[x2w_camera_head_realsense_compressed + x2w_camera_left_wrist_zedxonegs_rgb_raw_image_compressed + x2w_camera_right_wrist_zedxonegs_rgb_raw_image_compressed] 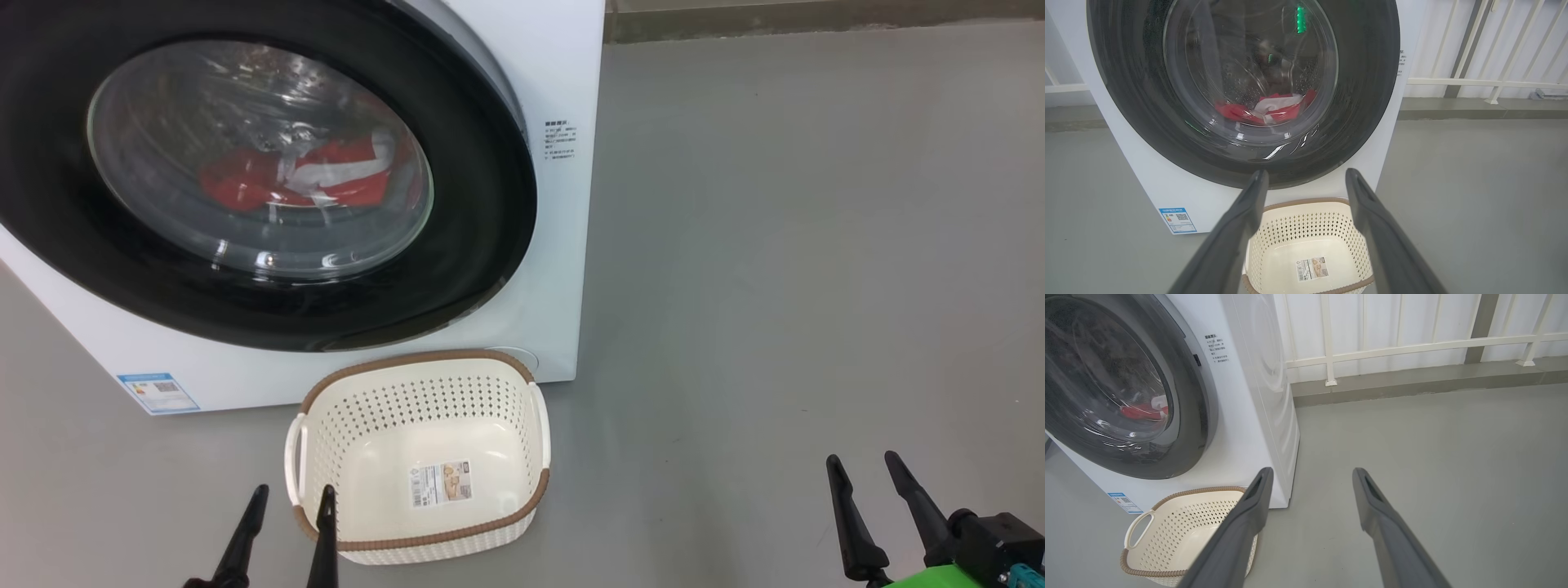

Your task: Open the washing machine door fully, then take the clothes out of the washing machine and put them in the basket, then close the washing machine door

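Head view: the washing machine door (pixel 261 122) sits shut against the white washing machine (pixel 555 245), far and to the left. The clothes (pixel 326 175) lie as a red and white heap low in the drum, behind the bulging glass. The basket (pixel 424 359) stands empty on the grey floor (pixel 775 286), just in front of the machine's lower right corner. The left fingers (pixel 245 531) are spread wide and hold nothing, their tips at the basket's near left rim. The right fingers (pixel 849 523) are also spread wide and empty, well apart to the right over bare floor.

The door looks rigid and fairly heavy, and its wide glossy black rim will likely be slippery to pinch. The glass bowl offers no hold and should not be knocked. In the right wrist view a small dark notch (pixel 1197 359) shows on the rim's right edge. It may be the pull, though it is too small to be sure. A hook behind that right edge seems the best hold, then a swing along the hinge's arc.

The garments will be soft, light and limp, so they will drape and may snag on the door ring. A pinch on a bunched fold near the top of the heap should lift them. The basket looks light and could slide if nudged.
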Tool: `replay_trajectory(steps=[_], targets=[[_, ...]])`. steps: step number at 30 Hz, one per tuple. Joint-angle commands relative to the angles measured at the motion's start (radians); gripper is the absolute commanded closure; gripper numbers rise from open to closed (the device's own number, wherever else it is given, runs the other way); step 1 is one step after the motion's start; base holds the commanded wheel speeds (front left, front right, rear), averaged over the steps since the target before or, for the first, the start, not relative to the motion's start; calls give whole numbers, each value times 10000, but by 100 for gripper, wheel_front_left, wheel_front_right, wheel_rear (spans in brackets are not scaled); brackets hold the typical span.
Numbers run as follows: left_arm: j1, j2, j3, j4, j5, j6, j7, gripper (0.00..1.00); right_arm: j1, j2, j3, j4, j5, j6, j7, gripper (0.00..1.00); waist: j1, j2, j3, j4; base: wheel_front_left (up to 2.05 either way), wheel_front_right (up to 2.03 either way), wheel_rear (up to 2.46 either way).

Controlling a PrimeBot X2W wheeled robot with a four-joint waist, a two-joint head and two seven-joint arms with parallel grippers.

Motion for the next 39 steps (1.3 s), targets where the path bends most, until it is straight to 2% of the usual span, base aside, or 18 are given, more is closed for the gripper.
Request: replay_trajectory(steps=[1, 4, 5, 7, 15, 21, 31, 39], targets=[[-72, 89, 338, -205, -49, -39, -120, 0, -78, -113, 152, -284, -32, 65, -136, 0, 0, 0, 9, 6, 0, 0, 0], [-102, 89, 336, -224, -74, -56, -120, 0, -150, -66, 155, -405, 120, 65, -136, 0, 0, 0, 46, 15, 0, 0, 0], [-119, 89, 335, -235, -84, -60, -120, 0, -198, -26, 162, -440, 284, 65, -136, 16, 0, 0, 73, 16, 0, 0, 0], [-160, 89, 332, -261, -113, -64, -120, 0, -396, 45, 248, -580, 680, 65, -136, 100, 0, 0, 141, 15, 0, 0, 0], [-531, 89, 48, -468, -277, -79, -120, 0, -2456, 146, 1214, -837, 2294, 65, -136, 100, 0, 0, 703, 151, 0, 0, 0], [-992, 89, -267, -640, -377, -139, -120, 0, -4347, -74, 1707, -833, 3201, 65, -136, 100, 0, 0, 1414, 544, 0, 0, 0], [-1952, 89, -1048, -671, -1092, -45, -120, 0, -7337, -1489, 3446, -104, 5714, 65, -126, 100, 0, 0, 2883, 1574, 0, 0, 0], [-2735, 89, -1608, -643, -1344, -77, -120, 0, -9324, -2736, 4923, 44, 8035, 65, 647, 100, 0, 0, 4012, 2305, 0, 0, 0]])
